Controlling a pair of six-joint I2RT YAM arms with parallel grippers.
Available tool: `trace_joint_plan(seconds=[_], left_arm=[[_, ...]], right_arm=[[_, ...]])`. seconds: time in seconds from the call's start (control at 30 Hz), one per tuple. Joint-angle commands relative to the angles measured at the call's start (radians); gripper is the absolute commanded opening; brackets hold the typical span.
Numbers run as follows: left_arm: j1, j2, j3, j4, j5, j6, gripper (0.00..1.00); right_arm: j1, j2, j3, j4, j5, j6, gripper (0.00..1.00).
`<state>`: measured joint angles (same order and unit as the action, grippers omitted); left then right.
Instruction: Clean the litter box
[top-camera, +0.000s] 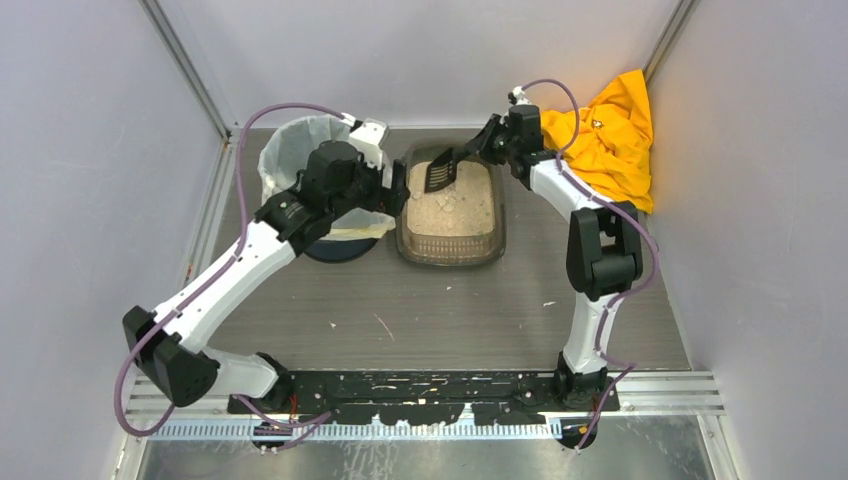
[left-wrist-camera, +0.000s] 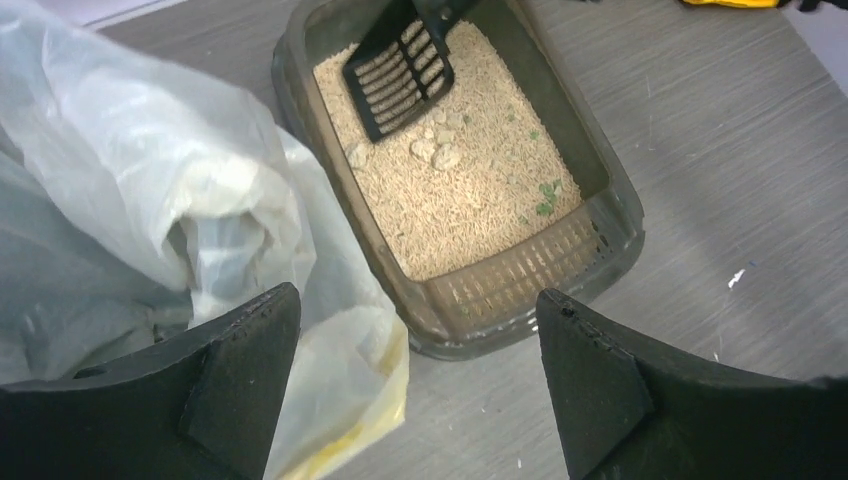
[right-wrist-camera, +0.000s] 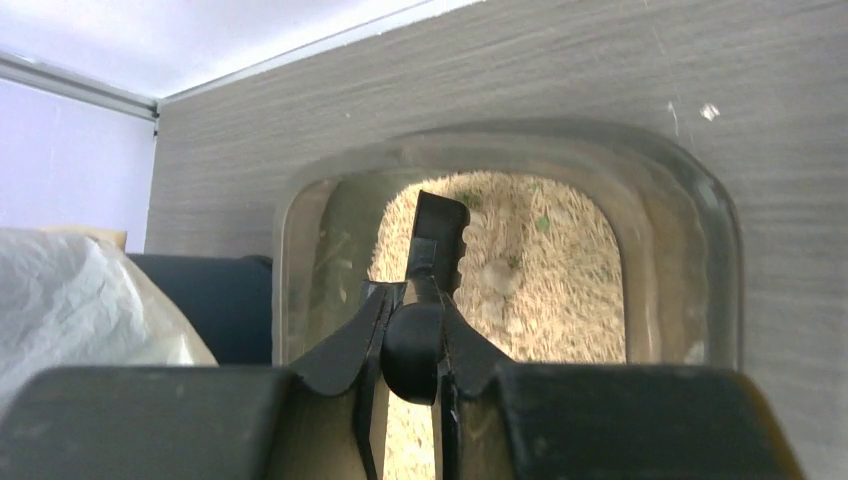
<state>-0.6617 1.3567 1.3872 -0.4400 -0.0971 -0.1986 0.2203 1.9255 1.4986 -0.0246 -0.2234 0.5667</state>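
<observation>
Sitting on the table (top-camera: 400, 320) just beside the bin (top-camera: 285, 135), the litter box (top-camera: 450, 250) lies with its long axis running away from the arm bases, grilled end nearest them. Judge it stiff, smooth-walled and heavy with loose granules: grasp at the rim and keep it level. The right gripper (right-wrist-camera: 412, 330) is clamped on the scoop (top-camera: 441, 173) handle. The left gripper (left-wrist-camera: 415, 305) stands wide and empty.

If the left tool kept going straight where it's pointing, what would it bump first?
Probably the litter box, around its near slotted end. The left tool is open and aimed there. The white bag lies just to one side. Depth is hard to judge.
</observation>
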Motion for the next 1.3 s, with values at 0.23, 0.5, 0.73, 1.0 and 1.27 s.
trace_joint_plan(seconds=[0.23, 0.5, 0.73, 1.0, 1.27], left_arm=[[-0.001, -0.274, -0.092, -0.067, -0.108, -0.065, 0.88], [-0.001, -0.312, -0.102, -0.058, -0.101, -0.063, 0.88], [-0.001, -0.346, -0.119, -0.051, -0.080, -0.070, 0.88], [0.000, -0.352, -0.134, -0.045, -0.097, -0.064, 0.88], [-0.001, -0.358, -0.151, -0.034, -0.110, -0.064, 0.88]], right_arm=[[-0.001, 0.027, 0.157, -0.119, -0.002, -0.164, 0.01], [0.019, -0.025, 0.169, -0.255, 0.007, -0.252, 0.01], [0.066, 0.039, 0.184, -0.302, 0.027, -0.294, 0.01], [0.086, 0.088, 0.142, -0.216, -0.056, -0.205, 0.01], [-0.004, 0.102, 0.016, 0.036, -0.238, -0.021, 0.01]])
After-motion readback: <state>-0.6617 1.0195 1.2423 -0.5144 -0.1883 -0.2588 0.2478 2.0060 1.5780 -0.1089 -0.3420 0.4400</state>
